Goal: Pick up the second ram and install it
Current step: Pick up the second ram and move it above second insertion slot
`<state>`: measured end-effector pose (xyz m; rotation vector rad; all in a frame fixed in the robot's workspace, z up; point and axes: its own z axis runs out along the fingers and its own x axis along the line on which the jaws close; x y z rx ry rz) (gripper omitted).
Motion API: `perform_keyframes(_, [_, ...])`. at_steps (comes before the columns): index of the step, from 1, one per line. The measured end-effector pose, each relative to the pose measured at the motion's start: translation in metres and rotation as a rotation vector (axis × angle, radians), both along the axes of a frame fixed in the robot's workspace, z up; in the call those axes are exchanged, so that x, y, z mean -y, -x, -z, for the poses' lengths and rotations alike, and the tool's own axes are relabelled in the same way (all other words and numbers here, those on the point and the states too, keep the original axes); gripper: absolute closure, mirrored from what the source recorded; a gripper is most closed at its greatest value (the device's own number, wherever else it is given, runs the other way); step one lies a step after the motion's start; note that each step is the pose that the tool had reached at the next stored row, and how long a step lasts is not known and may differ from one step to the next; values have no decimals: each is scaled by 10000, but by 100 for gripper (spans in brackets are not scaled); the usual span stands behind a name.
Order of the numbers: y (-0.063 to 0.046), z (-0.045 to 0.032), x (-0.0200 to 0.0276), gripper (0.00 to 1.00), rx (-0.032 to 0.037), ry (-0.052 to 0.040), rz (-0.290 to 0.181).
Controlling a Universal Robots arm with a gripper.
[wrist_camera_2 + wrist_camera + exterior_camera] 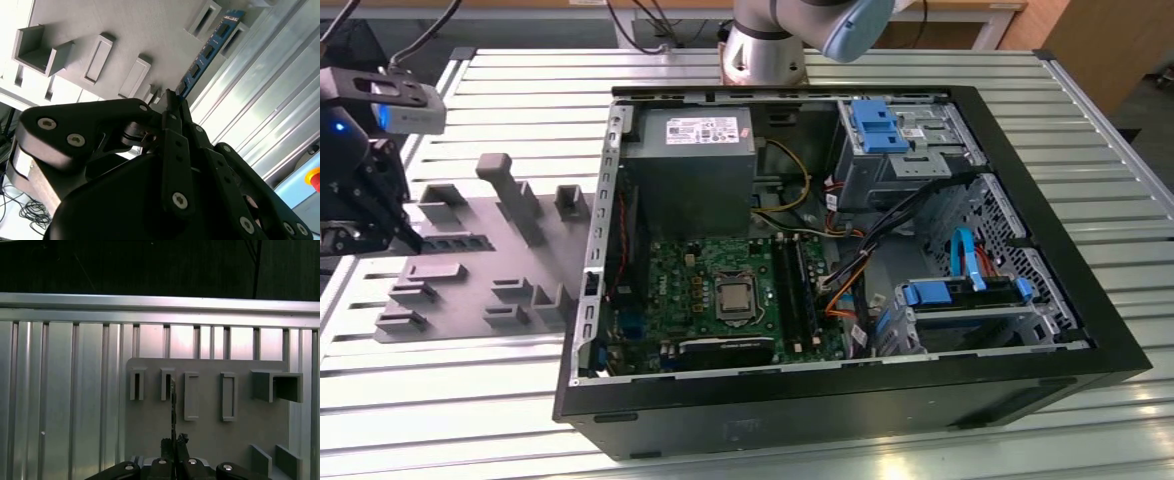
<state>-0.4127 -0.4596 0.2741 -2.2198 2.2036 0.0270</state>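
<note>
The second ram (pixel 207 50) is a thin blue board with small chips, seen edge-on as a thin line (pixel 172 410) in the first wrist view. It stands over the grey fixture plate (pixel 210 435), its far end by a small slotted block (pixel 167 385). My gripper (pixel 170 97) is shut on the ram's near end, the black fingertips (pixel 181 440) pressed close on either side of it. In the exterior view the gripper (pixel 374 225) hangs over the fixture plate (pixel 467 270) at that view's left, well away from the open computer case (pixel 854 400).
The case lies open on the slatted metal table (pixel 1121 190), showing the green motherboard (pixel 720 290) with long black memory slots (pixel 794 285), a grey power supply (pixel 694 170), cables and blue drive brackets (pixel 874 125). Several grey blocks, one a tall post (pixel 507 190), rise from the fixture plate.
</note>
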Motion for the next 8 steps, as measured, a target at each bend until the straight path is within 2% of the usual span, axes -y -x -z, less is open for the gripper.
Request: perform_keyframes(8, [0,-192,0,86,1,-1,0])
